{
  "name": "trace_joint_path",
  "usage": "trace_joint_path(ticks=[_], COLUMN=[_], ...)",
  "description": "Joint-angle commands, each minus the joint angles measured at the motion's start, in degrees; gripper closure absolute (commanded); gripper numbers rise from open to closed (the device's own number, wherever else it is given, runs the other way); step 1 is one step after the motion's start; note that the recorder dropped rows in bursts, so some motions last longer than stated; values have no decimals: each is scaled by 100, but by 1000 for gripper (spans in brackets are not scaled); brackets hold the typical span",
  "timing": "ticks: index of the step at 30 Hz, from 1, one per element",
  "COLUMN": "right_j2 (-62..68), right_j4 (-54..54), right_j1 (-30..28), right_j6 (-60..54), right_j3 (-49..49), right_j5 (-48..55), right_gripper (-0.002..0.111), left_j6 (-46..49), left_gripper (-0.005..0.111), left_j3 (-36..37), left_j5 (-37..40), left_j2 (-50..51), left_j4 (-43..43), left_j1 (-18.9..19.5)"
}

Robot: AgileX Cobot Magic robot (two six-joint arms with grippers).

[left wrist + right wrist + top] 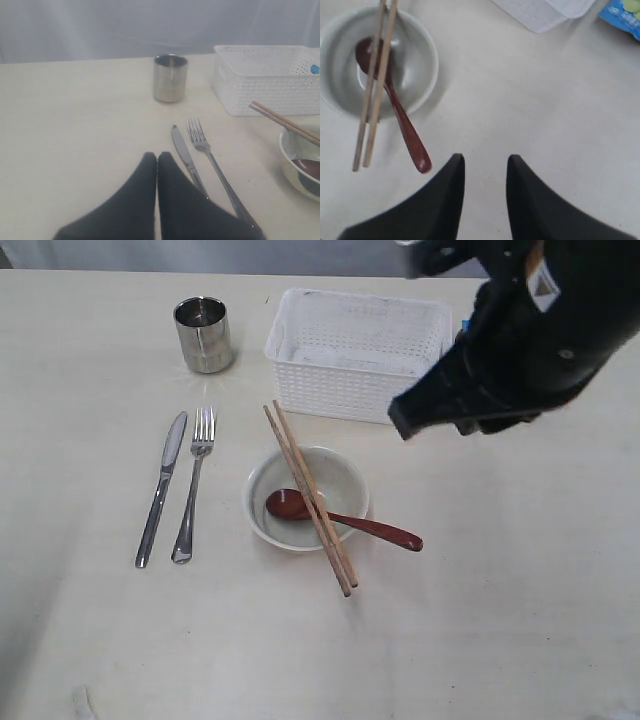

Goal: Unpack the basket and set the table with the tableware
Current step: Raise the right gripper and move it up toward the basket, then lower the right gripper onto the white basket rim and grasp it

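Knife (163, 485) and fork (192, 490) lie parallel just ahead of the left end effector (157, 155), its fingers pressed together; chopsticks (310, 500) bridge the bowl (345, 478) holding the spoon (372, 528), seemingly a place setting. The right end effector (485, 157), spread and empty, hovers near the bowl, and its wrist view shows a blue packet (622, 15) by the basket (350, 390) that the exterior view's arm hides.
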Motion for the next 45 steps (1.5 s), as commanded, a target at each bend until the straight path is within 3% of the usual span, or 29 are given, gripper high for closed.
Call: trace_joint_path(ticks=[1,9,15,21,29,36,40,45], right_j2=[-592,-2063,-2944,-3243,-2817,-1973,-1176,-149], right_j4=[-199,-383,-434,-514,-2328,-3015,-3003,-2377], right_j1=[-27,-27,-27,-27,-27,-27,-188,-1007], right_j6=[37,373,580,580,2113,2496,2345,1174], right_j3=[813,2383,2567,2567,2567,2483,1784,515], right_j5=[-53,-1272,-1886,-1854,-1134,-1650,-1612,-1625], right_gripper=[79,79,79,79,80,84,84,84], left_j6=[0,0,0,0,0,0,0,0], left_gripper=[107,107,107,107,107,107,107,107], left_j3=[18,18,18,18,18,18,18,18], left_j5=[-10,-10,-10,-10,-10,-10,-10,-10], left_j2=[-19,-19,-19,-19,-19,-19,-19,-19], left_j4=[8,8,8,8,8,8,15,15], left_j1=[-33,-33,-33,-33,-33,-33,-33,-33])
